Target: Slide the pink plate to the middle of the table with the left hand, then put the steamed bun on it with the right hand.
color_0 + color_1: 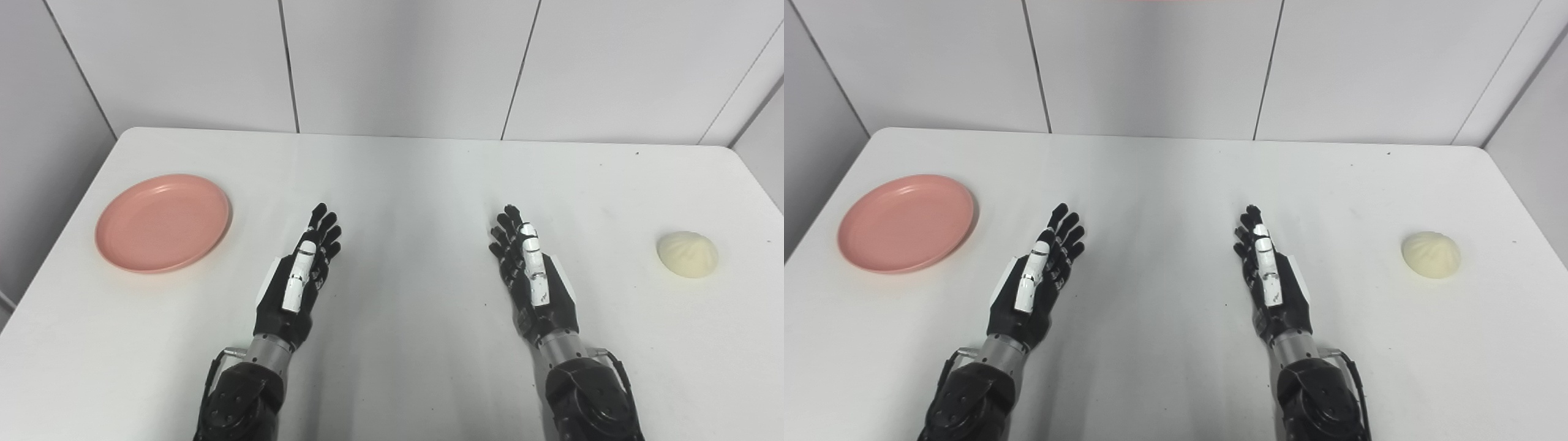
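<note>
A round pink plate (163, 222) lies flat near the table's left edge, with nothing on it. A pale steamed bun (687, 253) sits near the right edge. My left hand (302, 275) hovers over the table to the right of the plate, fingers stretched out and apart, holding nothing. My right hand (530, 272) mirrors it on the other side, well left of the bun, also open and empty. Neither hand touches the plate or the bun.
The white table (404, 184) has rounded far corners and ends at a grey panelled wall (398, 61) at the back. A wide bare strip of tabletop lies between the two hands.
</note>
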`<state>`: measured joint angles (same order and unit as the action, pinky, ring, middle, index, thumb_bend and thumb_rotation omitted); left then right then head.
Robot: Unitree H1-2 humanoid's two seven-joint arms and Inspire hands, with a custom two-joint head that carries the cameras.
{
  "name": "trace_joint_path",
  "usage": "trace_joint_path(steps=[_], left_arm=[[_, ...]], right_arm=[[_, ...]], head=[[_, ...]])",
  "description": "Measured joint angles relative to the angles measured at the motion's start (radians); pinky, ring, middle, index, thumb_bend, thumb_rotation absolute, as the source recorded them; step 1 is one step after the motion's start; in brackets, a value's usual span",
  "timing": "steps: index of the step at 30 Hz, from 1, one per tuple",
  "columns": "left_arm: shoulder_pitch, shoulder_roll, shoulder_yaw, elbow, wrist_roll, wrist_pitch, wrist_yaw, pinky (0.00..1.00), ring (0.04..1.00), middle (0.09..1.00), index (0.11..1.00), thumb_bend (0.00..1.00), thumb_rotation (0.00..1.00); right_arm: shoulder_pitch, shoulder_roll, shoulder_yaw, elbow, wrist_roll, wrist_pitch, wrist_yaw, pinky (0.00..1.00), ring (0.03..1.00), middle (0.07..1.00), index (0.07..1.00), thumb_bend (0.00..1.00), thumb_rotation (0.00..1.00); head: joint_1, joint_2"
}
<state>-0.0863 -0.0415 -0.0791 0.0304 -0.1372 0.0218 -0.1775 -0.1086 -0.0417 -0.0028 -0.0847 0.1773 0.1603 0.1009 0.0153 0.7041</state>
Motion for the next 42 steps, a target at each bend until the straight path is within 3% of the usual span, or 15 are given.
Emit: trace_joint_path(steps=[13, 18, 20, 25, 42], left_arm=[[0.0, 0.0, 0.0, 0.001, 0.001, 0.0, 0.0, 1.0, 0.99, 1.0, 1.0, 0.44, 1.0], [-0.002, -0.003, -0.003, 0.009, 0.005, -0.003, 0.0, 1.0, 0.998, 1.0, 1.0, 0.43, 1.0], [-0.007, -0.005, -0.005, 0.016, 0.009, -0.005, 0.001, 1.0, 1.0, 1.0, 1.0, 0.43, 1.0], [-0.022, -0.018, -0.013, 0.038, 0.026, -0.016, 0.017, 1.0, 0.998, 1.0, 1.0, 0.42, 1.0], [-0.063, -0.047, -0.031, 0.098, 0.081, -0.05, 0.04, 1.0, 1.0, 1.0, 1.0, 0.45, 1.0]], right_arm=[[0.0, 0.0, 0.0, 0.0, 0.001, 0.0, 0.0, 1.0, 1.0, 1.0, 1.0, 0.27, 1.0], [0.001, -0.005, -0.001, 0.002, 0.007, 0.0, 0.003, 1.0, 1.0, 1.0, 1.0, 0.26, 1.0], [0.001, -0.013, -0.003, 0.005, 0.012, -0.001, 0.011, 1.0, 1.0, 1.0, 1.0, 0.26, 1.0], [0.002, -0.028, -0.013, 0.005, 0.028, -0.001, 0.022, 1.0, 1.0, 1.0, 1.0, 0.27, 1.0], [0.004, -0.047, -0.025, 0.009, 0.056, -0.001, 0.037, 1.0, 1.0, 1.0, 1.0, 0.26, 1.0]], head=[[0.011, -0.005], [0.063, -0.018], [0.136, -0.038], [0.218, -0.067], [0.268, -0.089]])
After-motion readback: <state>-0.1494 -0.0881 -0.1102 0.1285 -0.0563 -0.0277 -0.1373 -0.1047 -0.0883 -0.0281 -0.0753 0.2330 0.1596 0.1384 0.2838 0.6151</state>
